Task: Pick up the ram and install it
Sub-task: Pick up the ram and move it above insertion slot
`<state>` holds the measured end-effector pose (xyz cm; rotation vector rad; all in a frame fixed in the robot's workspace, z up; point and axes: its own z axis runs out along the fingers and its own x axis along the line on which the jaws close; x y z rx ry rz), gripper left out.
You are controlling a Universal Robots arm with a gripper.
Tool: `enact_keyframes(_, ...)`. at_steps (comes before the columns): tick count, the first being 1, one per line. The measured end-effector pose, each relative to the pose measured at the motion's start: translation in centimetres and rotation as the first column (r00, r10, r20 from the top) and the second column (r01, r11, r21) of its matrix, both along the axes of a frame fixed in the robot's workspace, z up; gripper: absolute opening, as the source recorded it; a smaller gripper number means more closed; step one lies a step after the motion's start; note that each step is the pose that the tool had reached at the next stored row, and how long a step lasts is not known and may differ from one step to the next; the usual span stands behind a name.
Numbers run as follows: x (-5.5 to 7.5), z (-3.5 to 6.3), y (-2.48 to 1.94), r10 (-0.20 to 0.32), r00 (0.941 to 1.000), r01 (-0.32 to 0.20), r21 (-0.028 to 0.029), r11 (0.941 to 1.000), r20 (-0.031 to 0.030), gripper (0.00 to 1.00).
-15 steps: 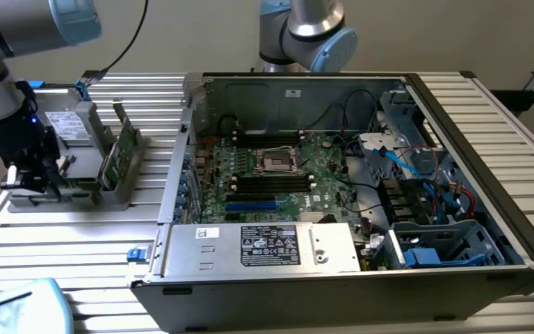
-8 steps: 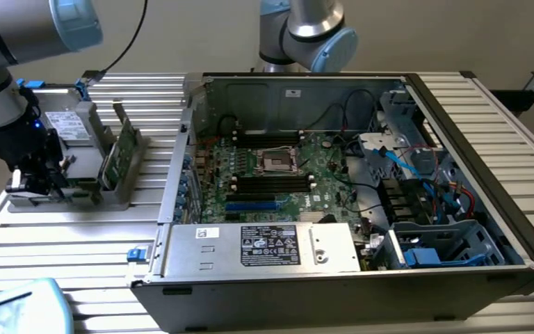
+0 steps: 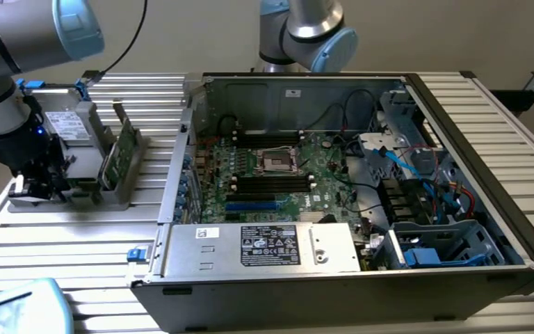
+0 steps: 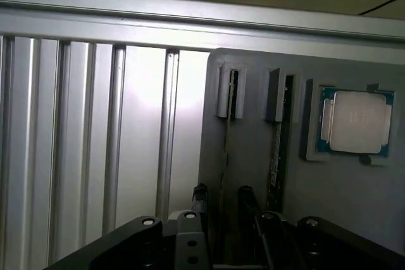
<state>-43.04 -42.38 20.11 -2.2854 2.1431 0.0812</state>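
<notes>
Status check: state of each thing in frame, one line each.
Gripper: fingers open, low at the fixture, nothing held.
Ram: standing on edge in the fixture, not installed.
Processor: lying flat in its fixture pocket.
Case: on its side, panel off, open.
Ram slots: look empty.

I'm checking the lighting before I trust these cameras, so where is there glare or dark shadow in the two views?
Wrist view: dim overall, one bright glare patch on the ribbed table; the silver processor shows a soft sheen; the gripper sits in dark shadow. Exterior view: even light, no strong glare; the computer case has a dark front wall.
</notes>
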Motion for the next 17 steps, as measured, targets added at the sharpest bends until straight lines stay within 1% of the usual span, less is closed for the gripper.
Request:
enact_keyframes(4, -0.08, -0.40, 0.00, -0.001, 1.0000, 0.001, 0.0014, 1.0000, -0.0027, 0.34)
enact_keyframes(7, -0.09, -0.41, 0.01, -0.002, 1.0000, 0.002, 0.0018, 1.0000, -0.0094, 0.34)
enact_keyframes(11, -0.08, -0.50, -0.09, -0.002, 0.9999, 0.002, 0.0021, 1.0000, -0.0145, 0.34)
enact_keyframes(15, -0.09, -0.63, -0.10, -0.003, 0.9999, 0.003, 0.0028, 1.0000, -0.0152, 0.34)
enact_keyframes(17, -0.03, -0.64, -0.12, -0.002, 0.9999, 0.003, 0.0048, 1.0000, -0.0152, 0.34)
